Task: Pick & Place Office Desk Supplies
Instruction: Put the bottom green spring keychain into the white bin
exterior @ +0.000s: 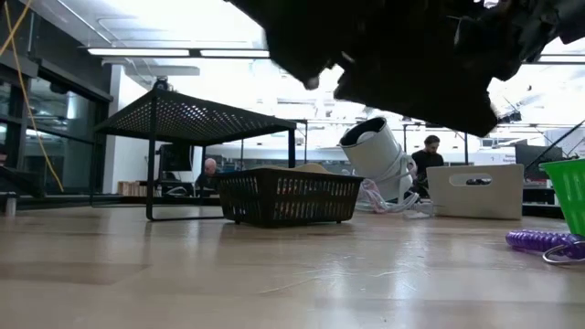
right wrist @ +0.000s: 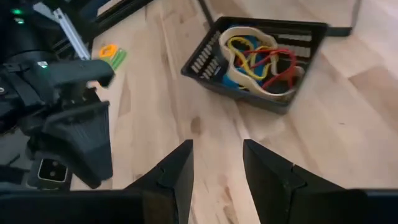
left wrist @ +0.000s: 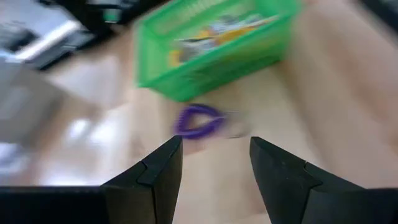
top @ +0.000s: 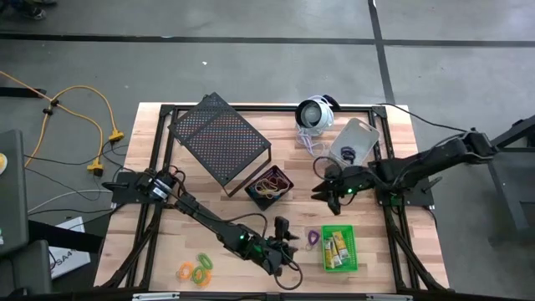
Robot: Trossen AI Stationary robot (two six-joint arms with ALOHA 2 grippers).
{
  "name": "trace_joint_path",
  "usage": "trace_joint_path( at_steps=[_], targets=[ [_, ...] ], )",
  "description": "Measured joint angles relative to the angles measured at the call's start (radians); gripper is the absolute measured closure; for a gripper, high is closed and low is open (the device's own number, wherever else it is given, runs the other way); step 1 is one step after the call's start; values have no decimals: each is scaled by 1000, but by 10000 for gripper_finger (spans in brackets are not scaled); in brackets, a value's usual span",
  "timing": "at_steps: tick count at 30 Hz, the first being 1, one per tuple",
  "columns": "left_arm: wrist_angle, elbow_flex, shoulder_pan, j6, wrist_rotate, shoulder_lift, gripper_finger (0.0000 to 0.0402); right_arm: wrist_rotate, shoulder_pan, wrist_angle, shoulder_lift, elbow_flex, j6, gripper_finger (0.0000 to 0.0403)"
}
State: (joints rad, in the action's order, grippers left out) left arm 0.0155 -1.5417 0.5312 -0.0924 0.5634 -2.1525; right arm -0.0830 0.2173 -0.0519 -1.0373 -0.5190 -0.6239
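Note:
A purple elastic loop (top: pixel 313 238) lies flat on the wooden table just left of the green bin (top: pixel 338 248), which holds little yellow pieces. My left gripper (top: pixel 291 243) stands open a short way left of the loop; in the left wrist view the loop (left wrist: pixel 198 120) lies ahead of the open fingers (left wrist: pixel 216 146), with nothing between them. My right gripper (top: pixel 320 192) hovers open near the table's middle, right of the black bin (top: pixel 269 186). That bin (right wrist: pixel 258 56) holds several coloured loops. Orange and green loops (top: pixel 196 269) lie at the near left.
A large black mesh rack (top: pixel 220 138) stands at the far left of the table. A round white device with a cord (top: pixel 315 114) and a grey bin (top: pixel 355 142) sit at the far right. Bare wood shows between the black bin and the near edge.

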Motion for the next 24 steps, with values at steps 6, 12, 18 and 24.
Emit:
trace_joint_path(
  at_steps=[6,12,18,24],
  targets=[
    [0,0,-10,41,-90,0,222,-17,39,28,-62,0,0,277],
    [13,0,-23,49,-148,0,222,-50,68,34,-61,0,0,277],
    [16,0,-35,91,-196,0,222,-49,80,47,-57,0,0,277],
    [10,1,-37,93,-196,17,222,-5,80,49,-57,0,0,277]
  ],
)
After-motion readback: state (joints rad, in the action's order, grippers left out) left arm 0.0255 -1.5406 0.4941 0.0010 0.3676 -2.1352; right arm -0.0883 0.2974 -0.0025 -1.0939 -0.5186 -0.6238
